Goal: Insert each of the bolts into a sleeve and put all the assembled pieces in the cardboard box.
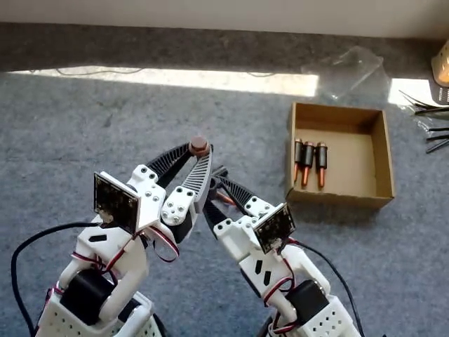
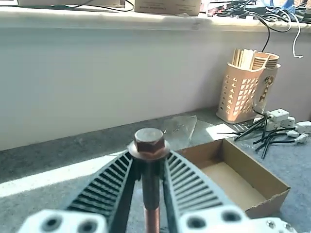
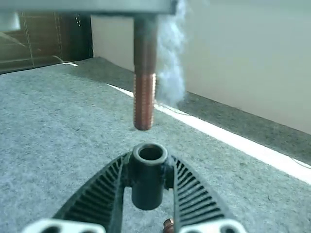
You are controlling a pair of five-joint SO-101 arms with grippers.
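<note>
Copper-toned bolt (image 2: 148,141), clamped in my left gripper (image 2: 148,161), hung above the sleeve (image 3: 147,180) clenched in my right gripper (image 3: 148,164); slight offset risked jamming at its rim.

The high camera looked steeply down from behind both white plastic arms (image 1: 105,281) over the grey carpet (image 1: 63,126). Each wrist camera rode its arm, facing a pale wall (image 2: 97,82) at close range. All three shared the copper-coloured hex-headed metal bolt (image 1: 199,146); high and left wrist shared the open brown cardboard box (image 1: 382,158)
</note>
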